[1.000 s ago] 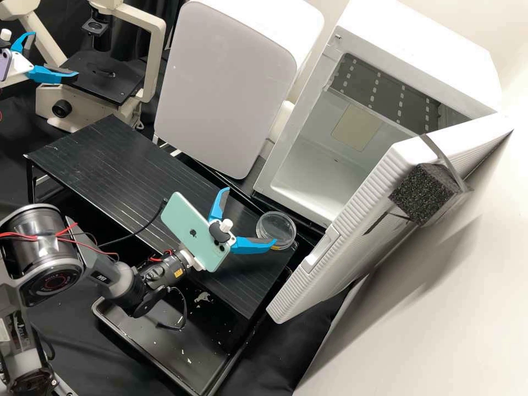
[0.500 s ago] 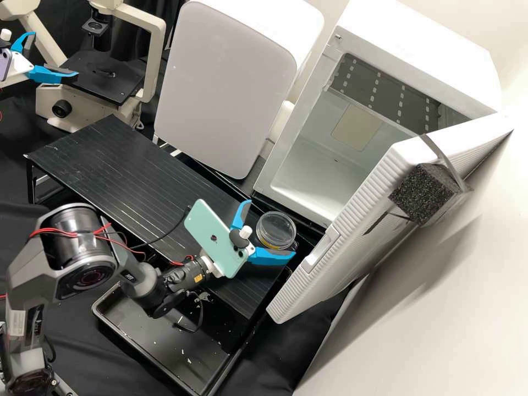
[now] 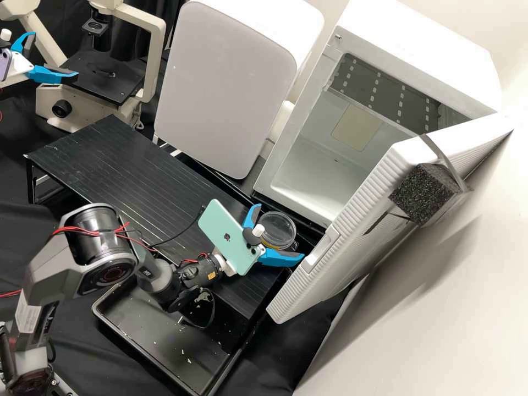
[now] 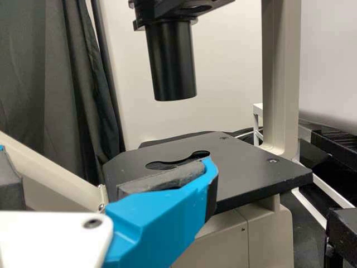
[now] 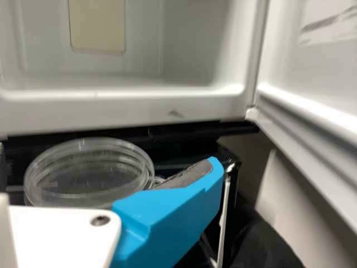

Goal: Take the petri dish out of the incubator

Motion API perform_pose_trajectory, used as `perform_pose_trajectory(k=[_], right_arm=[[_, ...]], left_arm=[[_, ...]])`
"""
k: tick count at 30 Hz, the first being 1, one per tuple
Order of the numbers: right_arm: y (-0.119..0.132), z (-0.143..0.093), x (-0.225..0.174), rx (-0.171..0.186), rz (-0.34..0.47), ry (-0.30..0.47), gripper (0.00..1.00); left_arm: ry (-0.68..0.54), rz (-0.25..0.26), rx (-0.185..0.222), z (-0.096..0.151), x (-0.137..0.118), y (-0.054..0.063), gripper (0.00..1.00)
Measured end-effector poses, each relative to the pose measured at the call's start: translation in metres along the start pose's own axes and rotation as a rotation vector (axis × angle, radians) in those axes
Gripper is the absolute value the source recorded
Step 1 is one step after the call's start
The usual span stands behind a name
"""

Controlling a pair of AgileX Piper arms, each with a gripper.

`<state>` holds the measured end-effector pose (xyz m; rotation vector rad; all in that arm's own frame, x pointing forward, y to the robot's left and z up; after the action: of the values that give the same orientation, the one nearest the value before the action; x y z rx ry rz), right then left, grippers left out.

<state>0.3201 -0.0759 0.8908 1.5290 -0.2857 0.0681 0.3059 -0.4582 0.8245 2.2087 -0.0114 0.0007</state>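
One clear, round plastic petri dish (image 3: 279,226) is lying before the white, boxy incubator (image 3: 407,44), between the opened blue fingers (image 3: 280,257) of the right gripper (image 3: 279,231).

- High view: bright, diffuse light; soft grey shadows on wall (image 3: 462,275) beside door (image 3: 352,242).
- Incubator (image 3: 423,49): top bright, interior dimmer.
- Faint sheen on black counter (image 3: 121,165); glints on petri dish (image 3: 279,230).

The right arm (image 3: 102,242) is bent, the right hand (image 3: 279,231) open, its blue fingers (image 3: 281,257) well apart; the left hand (image 3: 55,54) also stands open.
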Motion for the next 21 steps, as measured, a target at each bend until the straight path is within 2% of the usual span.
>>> perform_pose_trajectory(k=[7,11,17,21], right_arm=[[0.000,0.002,0.011,-0.005,0.005,0.004,1.00],[0.001,0.002,0.015,0.005,0.007,0.012,1.00],[0.000,0.006,0.020,0.049,-0.091,0.005,1.00],[0.005,0.010,0.018,0.057,-0.127,0.026,1.00]], left_arm=[[0.000,0.000,0.000,0.000,0.000,0.000,1.00],[0.000,0.000,0.000,0.000,0.000,0.000,1.00],[0.000,0.000,0.000,0.000,0.000,0.000,1.00],[0.000,0.000,0.000,0.000,0.000,0.000,1.00]])
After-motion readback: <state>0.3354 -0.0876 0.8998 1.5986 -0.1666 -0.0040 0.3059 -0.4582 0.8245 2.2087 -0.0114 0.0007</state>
